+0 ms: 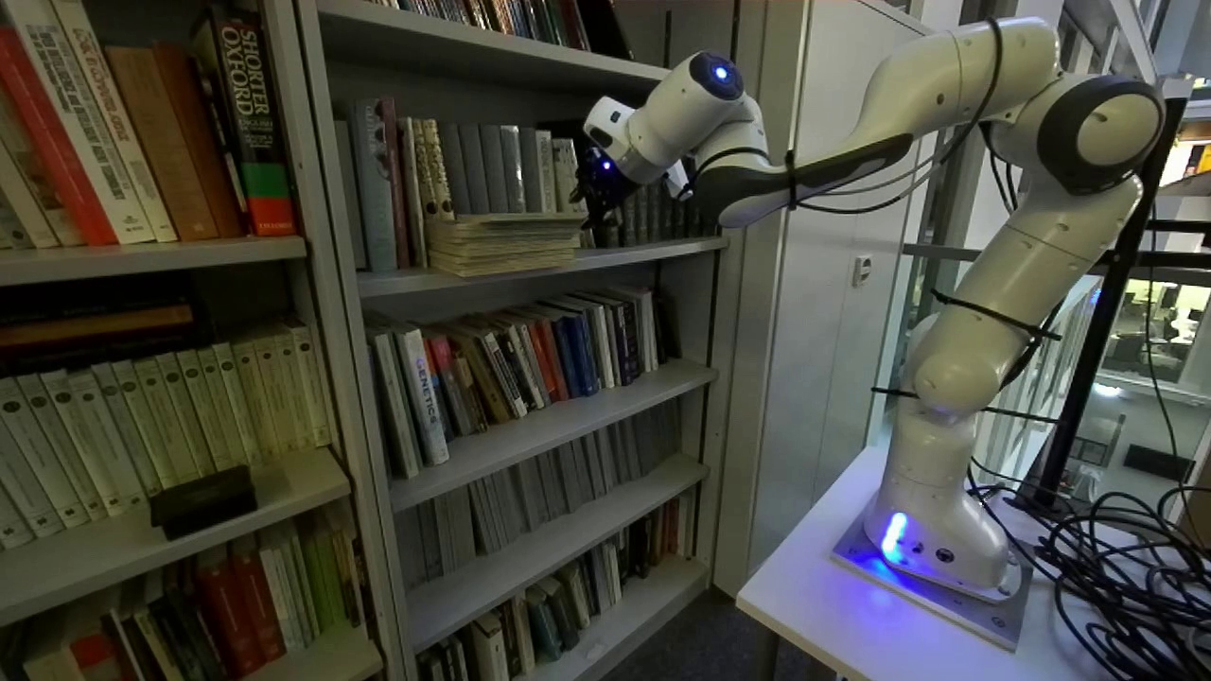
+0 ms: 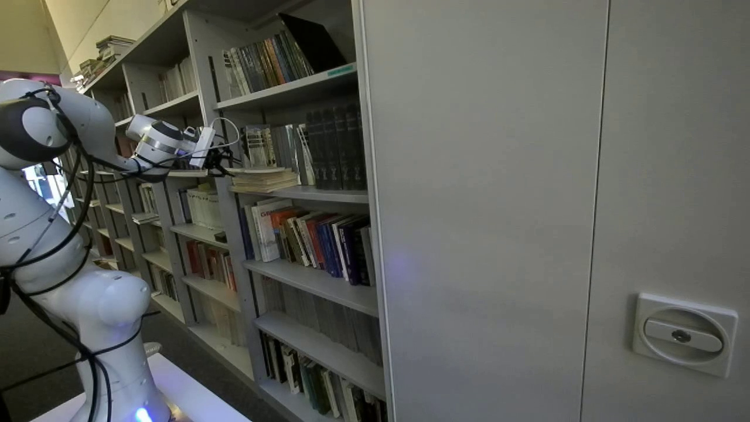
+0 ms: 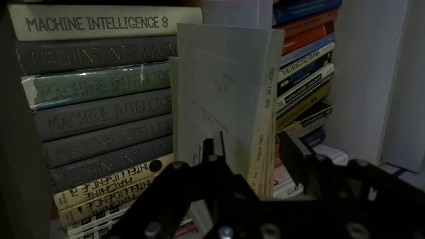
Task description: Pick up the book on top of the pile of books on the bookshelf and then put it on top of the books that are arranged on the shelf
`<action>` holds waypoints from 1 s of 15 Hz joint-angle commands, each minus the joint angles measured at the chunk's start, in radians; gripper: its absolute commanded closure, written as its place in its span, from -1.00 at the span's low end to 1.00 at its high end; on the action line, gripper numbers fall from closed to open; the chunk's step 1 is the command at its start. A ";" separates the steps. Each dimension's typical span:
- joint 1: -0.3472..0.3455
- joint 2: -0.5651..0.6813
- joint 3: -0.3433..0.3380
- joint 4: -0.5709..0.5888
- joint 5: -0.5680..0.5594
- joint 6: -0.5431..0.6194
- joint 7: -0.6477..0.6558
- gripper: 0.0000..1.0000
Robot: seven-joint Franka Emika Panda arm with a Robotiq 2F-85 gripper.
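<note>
Wrist view, angular end effector (image 3: pixel 253 142), smooth flat-covered book pile (image 3: pixel 222 86)

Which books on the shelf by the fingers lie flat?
The beige pile, close to the fingers: it is stacked horizontally, one on another, while the row behind it stands upright.

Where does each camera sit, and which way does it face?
In an exterior view: beside the arm, facing the bookshelf; the whole arm shows.
In an exterior view: on the arm's opposite side, a grey panel at right, looking obliquely along the bookshelf; arm cut off at left and bottom.
Wrist view: on the wrist, rolled sideways, facing the pile of books and the arranged books; fingers show at bottom.
Both exterior views share bookshelf, arm and pile of books.
</note>
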 commanded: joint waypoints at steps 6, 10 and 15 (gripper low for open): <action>0.012 0.012 0.000 0.014 -0.030 0.009 -0.001 -1.00; 0.009 0.041 0.017 0.036 -0.042 0.011 0.013 -1.00; 0.001 0.077 0.032 0.069 -0.082 0.005 0.037 -1.00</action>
